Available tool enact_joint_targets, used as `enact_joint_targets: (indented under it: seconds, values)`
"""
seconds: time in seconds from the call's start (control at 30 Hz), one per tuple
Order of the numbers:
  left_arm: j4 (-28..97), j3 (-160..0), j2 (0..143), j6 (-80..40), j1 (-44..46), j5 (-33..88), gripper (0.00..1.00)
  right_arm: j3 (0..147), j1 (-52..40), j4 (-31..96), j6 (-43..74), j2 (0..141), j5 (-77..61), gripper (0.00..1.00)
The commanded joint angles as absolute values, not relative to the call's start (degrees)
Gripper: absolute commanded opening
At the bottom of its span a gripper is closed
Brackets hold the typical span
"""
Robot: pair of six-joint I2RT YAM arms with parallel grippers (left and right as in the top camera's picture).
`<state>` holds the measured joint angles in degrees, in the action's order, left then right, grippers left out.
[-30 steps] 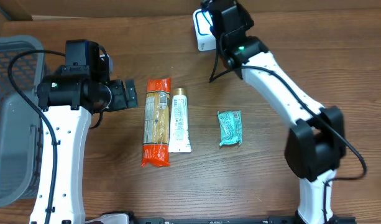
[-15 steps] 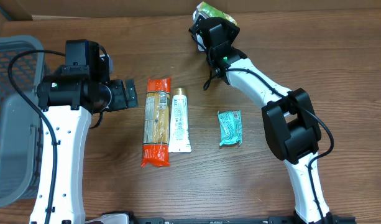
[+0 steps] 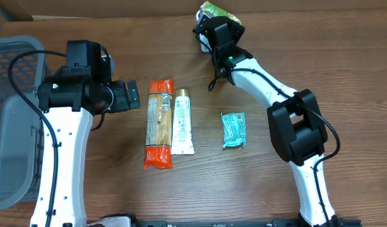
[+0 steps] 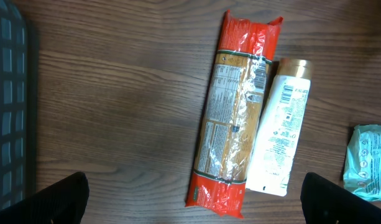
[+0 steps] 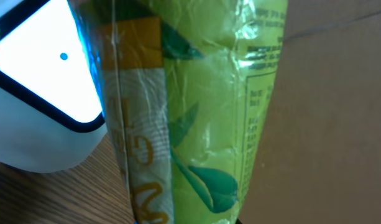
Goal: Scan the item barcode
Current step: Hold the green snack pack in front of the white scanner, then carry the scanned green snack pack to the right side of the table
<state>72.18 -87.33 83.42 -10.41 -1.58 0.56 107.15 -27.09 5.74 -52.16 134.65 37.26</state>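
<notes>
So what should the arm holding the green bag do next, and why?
Probably carry the green bag away from the scanner to the right and set it down: the right gripper holds it beside the lit window, so its scan is likely done.

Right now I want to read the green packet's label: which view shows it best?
The right wrist view: the green packet fills the frame, its print visible, beside the white scanner. Overhead catches only a corner of it; the left wrist view shows none.

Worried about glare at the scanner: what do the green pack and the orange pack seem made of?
Green pack: thin glossy plastic film, judging by its crinkles and sheen. Orange pack: probably clear plastic film with printed ends; contents show through, highlights glint.
</notes>
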Motion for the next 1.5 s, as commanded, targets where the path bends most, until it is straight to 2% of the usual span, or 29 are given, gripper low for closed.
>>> enact_joint_targets:
  seconds: [0.0, 0.1, 0.27, 0.47, 0.5, 0.6, 0.7, 0.83, 0.9, 1.17, 1.23, 1.27, 1.3, 1.33, 1.4, 1.43, 1.47]
  values:
    - [72.12, -86.91, 83.15, -10.96, -1.48, -0.21, 1.0, 109.21, -26.96, 5.96, -45.12, 132.46, 37.89, 0.04]
    - [72.1, -86.91, 83.15, -10.96, -1.48, -0.21, 1.0, 109.25, -27.29, 11.66, -39.55, 129.23, 35.66, 0.04]
    - [72.1, -86.91, 83.15, -10.96, -1.48, -0.21, 0.99, 109.27, -27.29, 26.22, -26.24, 118.45, 22.52, 0.04]
    - [72.1, -86.91, 83.15, -10.96, -1.48, -0.23, 1.0, 109.25, -24.14, 47.9, 1.45, 103.31, -3.75, 0.04]
    - [72.1, -86.91, 83.15, -10.96, -1.48, -0.21, 1.0, 109.25, -20.8, 56.47, 6.04, 100.27, -12.01, 0.04]
    - [72.12, -86.91, 83.15, -10.96, -1.45, -0.21, 1.0, 109.19, -14.06, 68.84, 6.22, 98.85, -21.45, 0.04]
    - [72.07, -86.91, 83.15, -10.96, -1.48, -0.23, 1.0, 107.57, -7.97, 75.5, 5.5, 99.02, -21.74, 0.04]
    - [72.1, -86.91, 83.15, -10.96, -1.56, -0.23, 1.0, 101.91, 0.49, 75.88, 5.15, 99.02, -21.8, 0.04]
    - [72.12, -86.91, 83.15, -10.96, -1.56, -0.21, 0.99, 95.81, 6.61, 71.88, 6.26, 99.02, -22.9, 0.04]
    - [72.1, -86.91, 83.15, -10.96, -1.56, -0.21, 1.0, 77.08, 18.41, 51.03, 16.6, 99.02, -23.68, 0.04]
    - [72.1, -86.91, 83.15, -10.96, -1.56, -0.23, 1.0, 74.02, 20.36, 46.78, 18.44, 99.02, -23.7, 0.11]
    - [72.1, -86.91, 83.15, -10.96, -1.56, -0.23, 1.0, 72.82, 21.15, 45.17, 18.46, 99.02, -23.68, 0.19]
    - [72.1, -86.91, 83.15, -10.96, -1.56, -0.21, 1.0, 72.27, 21.63, 44.82, 18.41, 99.02, -23.64, 0.39]
    - [72.1, -86.91, 83.15, -10.96, -1.56, -0.21, 0.99, 72.03, 21.96, 44.99, 18.39, 99.04, -23.68, 0.52]
    - [72.12, -86.91, 83.15, -10.96, -1.56, -0.21, 1.0, 72.18, 22.04, 46.0, 18.04, 99.0, -24.43, 0.64]
    - [72.1, -86.91, 83.15, -10.96, -1.56, -0.21, 1.0, 72.55, 22.04, 46.72, 17.19, 98.98, -25.71, 0.74]
    - [72.1, -86.91, 83.15, -10.96, -1.54, -0.21, 0.99, 73.19, 22.04, 47.72, 15.79, 98.98, -27.38, 0.89]
